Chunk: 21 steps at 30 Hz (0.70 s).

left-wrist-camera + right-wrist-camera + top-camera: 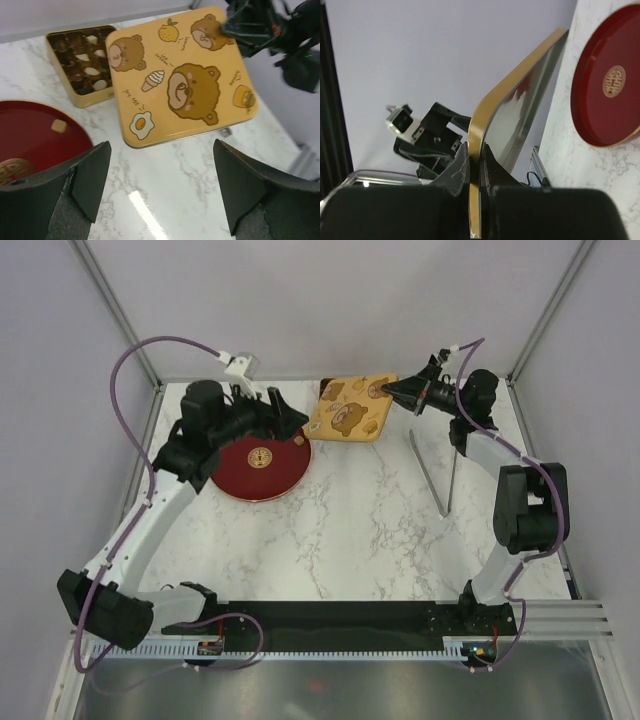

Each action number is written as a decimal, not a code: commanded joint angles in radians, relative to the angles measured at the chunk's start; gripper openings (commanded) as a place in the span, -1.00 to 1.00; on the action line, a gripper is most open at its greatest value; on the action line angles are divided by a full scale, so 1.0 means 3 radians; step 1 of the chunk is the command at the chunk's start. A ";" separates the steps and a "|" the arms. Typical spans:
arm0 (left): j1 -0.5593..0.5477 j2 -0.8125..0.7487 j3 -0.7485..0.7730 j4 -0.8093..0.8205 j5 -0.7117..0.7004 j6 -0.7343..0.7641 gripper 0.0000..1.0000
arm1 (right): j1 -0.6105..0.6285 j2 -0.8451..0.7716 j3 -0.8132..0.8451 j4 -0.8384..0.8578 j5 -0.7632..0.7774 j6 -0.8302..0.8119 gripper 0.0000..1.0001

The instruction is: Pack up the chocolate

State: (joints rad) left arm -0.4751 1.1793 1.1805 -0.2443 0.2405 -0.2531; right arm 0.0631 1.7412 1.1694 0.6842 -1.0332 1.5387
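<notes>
The open gold tin base (75, 97) holds several dark, light brown and cream chocolate pieces (91, 70) in its compartments. One light brown chocolate piece (58, 126) lies on the red dish (35, 135). My right gripper (476, 160) is shut on the edge of the gold bear-picture lid (482, 120) at its far right corner (390, 390). The lid (185, 75) is held up above the table and hides the base's right edge from view. My left gripper (161, 150) is open and empty above bare marble, between the red dish (262, 465) and the lid (348, 408).
Metal tongs (440, 475) lie on the marble table (360, 530) at the right, under the right arm. The red dish has a round gold emblem (614, 81) at its centre. Frame posts and walls close the back and sides.
</notes>
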 commanded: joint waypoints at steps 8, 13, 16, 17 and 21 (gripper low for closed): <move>0.0709 0.1233 0.1142 -0.0208 0.2194 -0.0920 0.82 | -0.0026 0.0495 0.0622 0.2428 -0.0217 0.1379 -1.00; 0.0822 0.1677 0.1372 -0.0234 0.2322 -0.0900 0.82 | -0.0011 0.0700 0.0734 0.2894 -0.0217 0.1717 -1.00; 0.0832 0.1775 0.1449 -0.0081 0.2526 -0.0920 0.74 | -0.0001 0.0761 0.0760 0.2884 -0.0217 0.1697 -1.00; 0.0837 0.1811 0.1449 0.0006 0.2618 -0.0971 0.71 | -0.0001 0.0776 0.0780 0.2864 -0.0227 0.1682 -1.00; 0.0837 0.1898 0.1485 0.0165 0.2639 -0.1084 0.37 | -0.0001 0.0858 0.0811 0.2502 -0.0273 0.1407 -0.85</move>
State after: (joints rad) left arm -0.2260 1.7382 1.5669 -0.2676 0.9546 -0.5297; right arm 0.0570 1.9980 1.3567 1.2640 -1.1069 1.9720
